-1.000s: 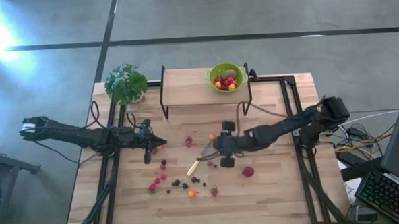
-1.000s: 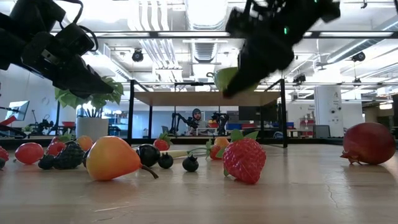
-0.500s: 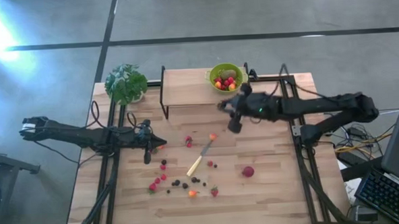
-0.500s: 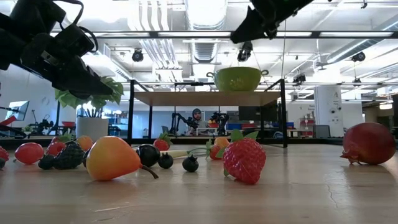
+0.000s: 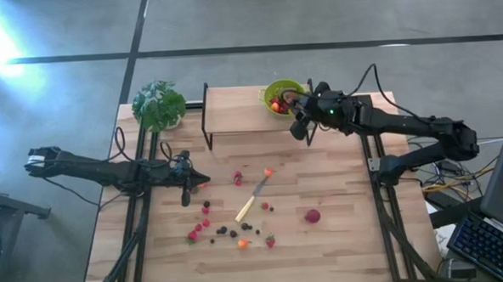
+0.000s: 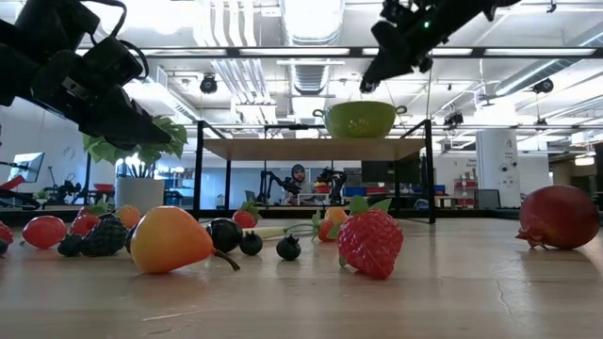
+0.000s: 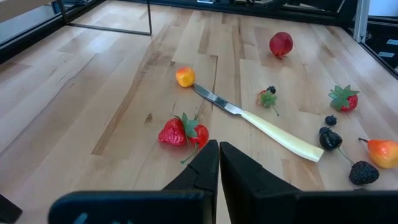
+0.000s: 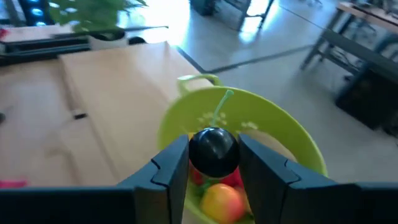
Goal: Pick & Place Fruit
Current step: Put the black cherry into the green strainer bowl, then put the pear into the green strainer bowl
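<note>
Right end effector was positioned above the green bowl, which sat on the raised wooden shelf at the rear of the tabletop. Its fingers were clamped on a dark round berry (green stem pointing up from it). In the bowl beneath: an orange-yellow piece and red pieces; from the high view the bowl also appeared to hold a brownish piece, though the arm covered part of it.

Left end effector was above the left half of the tabletop, fingers closed together with nothing between them.

Remaining fruit lay scattered on the tabletop: two strawberries just ahead of the left fingers, an orange-yellow piece touching the tip of the knife, a larger red fruit off to the right, and a cluster of red and dark berries near the front. Potted plant stood at the rear left corner.
</note>
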Robot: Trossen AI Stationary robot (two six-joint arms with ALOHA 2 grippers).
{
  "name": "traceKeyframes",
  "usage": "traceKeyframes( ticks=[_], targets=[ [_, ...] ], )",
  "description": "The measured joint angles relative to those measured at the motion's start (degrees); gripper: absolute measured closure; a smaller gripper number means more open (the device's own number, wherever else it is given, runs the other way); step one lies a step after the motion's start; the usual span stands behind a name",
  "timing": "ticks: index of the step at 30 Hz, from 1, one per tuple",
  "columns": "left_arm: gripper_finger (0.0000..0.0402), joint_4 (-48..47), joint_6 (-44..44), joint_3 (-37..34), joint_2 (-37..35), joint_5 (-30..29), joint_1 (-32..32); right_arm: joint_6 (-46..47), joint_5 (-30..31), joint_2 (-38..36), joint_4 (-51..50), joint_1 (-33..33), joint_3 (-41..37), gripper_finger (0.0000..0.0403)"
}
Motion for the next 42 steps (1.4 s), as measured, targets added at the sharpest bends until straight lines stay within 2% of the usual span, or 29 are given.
traceKeyframes(
  ticks=[11, 21, 32, 37, 42],
  targets=[
    [0.0381, 0.0, 0.0, 0.0, 0.0, 0.0, 0.0, 3.1, 0.0, 0.1, -3.9, -6.1, -0.2, 0.0291],
    [0.0381, 0.0, 0.0, 0.0, 0.0, 0.0, 0.0, 3.1, 0.0, 0.1, -4.5, -6.7, -1.0, 0.0263],
    [0.0381, 0.0, 0.0, 0.0, 0.0, 0.0, 0.0, 3.0, -0.2, 0.1, -4.5, -6.9, -0.7, 0.0293],
    [0.0381, 0.0, 0.0, 0.0, 0.0, 0.0, 0.0, 2.8, -5.0, 0.0, -4.5, -4.9, 0.8, 0.0301],
    [0.0381, 0.0, 0.0, 0.0, 0.0, 0.0, 0.0, 1.6, -10.4, -0.1, -4.4, -0.1, 1.5, 0.0313]
  ],
)
